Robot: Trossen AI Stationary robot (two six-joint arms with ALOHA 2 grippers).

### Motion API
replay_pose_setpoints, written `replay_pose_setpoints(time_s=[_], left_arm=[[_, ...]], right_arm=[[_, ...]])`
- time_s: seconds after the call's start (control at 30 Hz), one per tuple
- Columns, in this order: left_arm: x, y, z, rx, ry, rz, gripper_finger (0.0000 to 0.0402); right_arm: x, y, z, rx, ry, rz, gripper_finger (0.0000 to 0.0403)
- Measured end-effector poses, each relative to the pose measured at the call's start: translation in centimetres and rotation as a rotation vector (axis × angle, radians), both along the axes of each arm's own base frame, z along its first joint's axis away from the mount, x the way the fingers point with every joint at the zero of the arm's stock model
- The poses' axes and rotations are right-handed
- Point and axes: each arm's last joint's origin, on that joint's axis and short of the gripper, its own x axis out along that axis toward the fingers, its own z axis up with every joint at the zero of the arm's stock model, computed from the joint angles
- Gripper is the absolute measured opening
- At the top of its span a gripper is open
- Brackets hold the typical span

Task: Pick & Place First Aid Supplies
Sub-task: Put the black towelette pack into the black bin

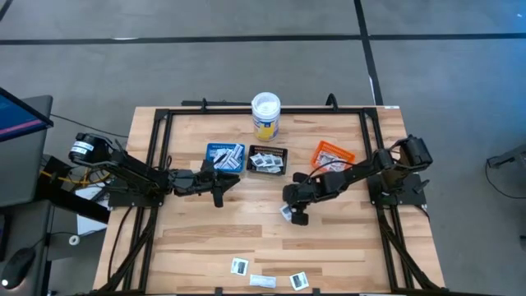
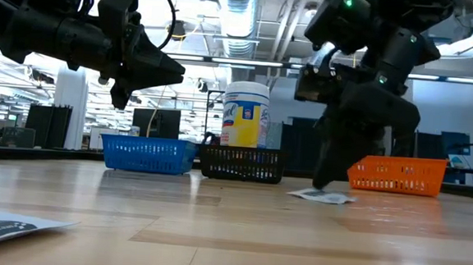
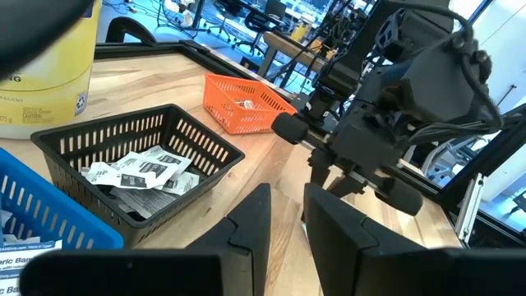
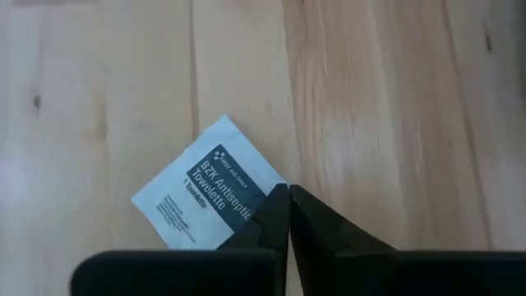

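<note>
From above, the right gripper (image 1: 294,215) is pressing down on a packet (image 1: 287,212) on the table (image 1: 345,247), below the black tray (image 1: 269,160). The left gripper (image 1: 220,182) is waiting beside the blue tray (image 1: 224,156), fingers partly apart.

At table level, the packet (image 2: 323,196) is lying flat (thin paper, light).

The right wrist view shows fingers (image 4: 308,230) closing on the packet's (image 4: 205,193) corner; a flimsy, slippery edge is probably the only hold.

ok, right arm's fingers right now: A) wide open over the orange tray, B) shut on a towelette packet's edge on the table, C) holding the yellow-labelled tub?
B: the right wrist view shows the right gripper pinched shut on the corner of the towelette packet lying on the bare wooden table.
</note>
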Motion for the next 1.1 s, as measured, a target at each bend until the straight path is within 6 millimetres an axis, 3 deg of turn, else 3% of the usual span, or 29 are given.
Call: replay_pose_setpoints(time_s=[0.33, 0.53, 0.73, 0.93, 1.1], left_arm=[[0.0, 0.0, 0.0, 0.000, 0.000, 0.000, 0.0076], [0.0, 0.0, 0.0, 0.000, 0.000, 0.000, 0.0076], [0.0, 0.0, 0.0, 0.000, 0.000, 0.000, 0.0076], [0.0, 0.0, 0.0, 0.000, 0.000, 0.000, 0.0076], [0.0, 0.0, 0.0, 0.000, 0.000, 0.000, 0.0076]], right_arm=[[0.5, 0.3, 1.0, -0.019, 0.017, 0.027, 0.0001], [0.9, -0.2, 1.3, -0.133, -0.013, -0.009, 0.0001], [3.1, -1.3, 4.3, -0.333, -0.115, -0.035, 0.0000], [5.3, -3.9, 8.0, -0.547, -0.191, -0.117, 0.0000], [5.6, -6.8, 8.6, -0.578, -0.164, -0.166, 0.0000]])
